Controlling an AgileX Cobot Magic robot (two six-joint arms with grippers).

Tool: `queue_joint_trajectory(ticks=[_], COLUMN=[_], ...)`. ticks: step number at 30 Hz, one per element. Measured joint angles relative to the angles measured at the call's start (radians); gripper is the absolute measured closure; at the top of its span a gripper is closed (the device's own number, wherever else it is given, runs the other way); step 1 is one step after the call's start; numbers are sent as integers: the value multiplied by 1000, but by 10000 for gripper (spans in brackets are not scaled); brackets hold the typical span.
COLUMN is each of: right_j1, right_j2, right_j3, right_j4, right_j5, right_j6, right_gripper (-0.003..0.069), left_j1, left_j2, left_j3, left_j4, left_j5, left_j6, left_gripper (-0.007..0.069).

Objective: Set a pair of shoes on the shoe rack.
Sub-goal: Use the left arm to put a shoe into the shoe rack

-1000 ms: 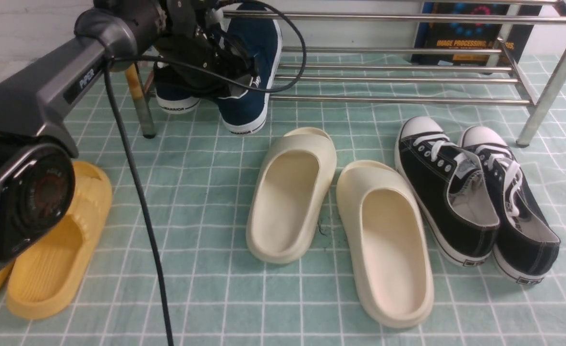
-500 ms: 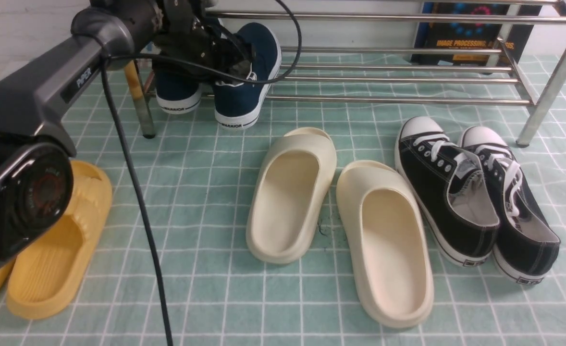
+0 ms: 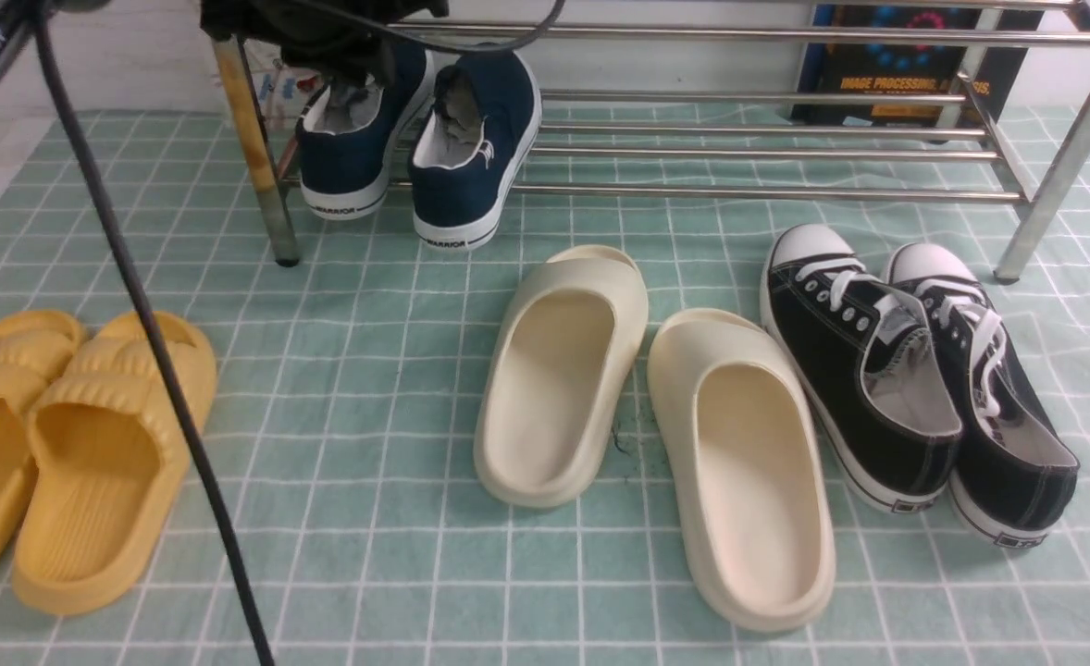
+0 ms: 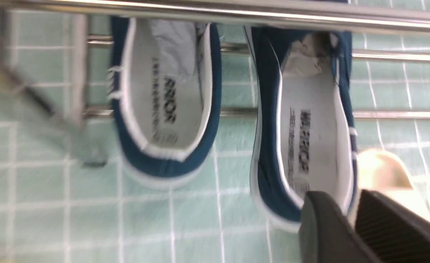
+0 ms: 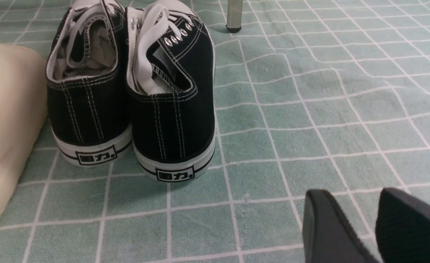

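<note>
Two navy slip-on shoes, one (image 3: 351, 139) and the other (image 3: 471, 148), stand side by side on the low bars at the left end of the shoe rack (image 3: 767, 192), heels hanging over the front bar. In the left wrist view they show from above as shoe (image 4: 164, 109) and shoe (image 4: 302, 128). My left gripper (image 4: 348, 204) hovers above the second shoe's heel, narrowly open and holding nothing; its wrist (image 3: 323, 28) is at the top of the front view. My right gripper (image 5: 350, 204) stands open over bare cloth.
Two cream slides (image 3: 559, 370) (image 3: 749, 462) lie mid-floor, with black lace-up sneakers (image 3: 860, 361) (image 3: 980, 388) to their right. Yellow slides (image 3: 101, 462) sit at the left. My left arm's cable (image 3: 156, 351) hangs across them. The rack's rusty leg (image 3: 253, 139) stands beside the navy shoes.
The left gripper set the second navy shoe down on the rack, let go of it and rose up and back. The arm's withdrawal uncovers the yellow slides.
</note>
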Motion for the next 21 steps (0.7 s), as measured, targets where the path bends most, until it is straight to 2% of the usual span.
queue_joint_trajectory(ticks=[4,7,11,16,21], right_j1=[0,0,0,0,0], right_j2=[0,0,0,0,0], right_j3=[0,0,0,0,0], right_j4=[0,0,0,0,0], right_j5=[0,0,0,0,0], right_j6=[0,0,0,0,0], right_gripper=[412,412,412,412,412], left_j1=[-26,-67,-132,-138,-139], left_j2=[-21,-21,15,44,44], left_j3=[60,158,322,336,336], left_j4=[9,11,17,76,145], left_j5=[122,99,-95,-285,-390], left_j6=[18,33,37,8,-66], left_gripper=[615,638,638,638,638])
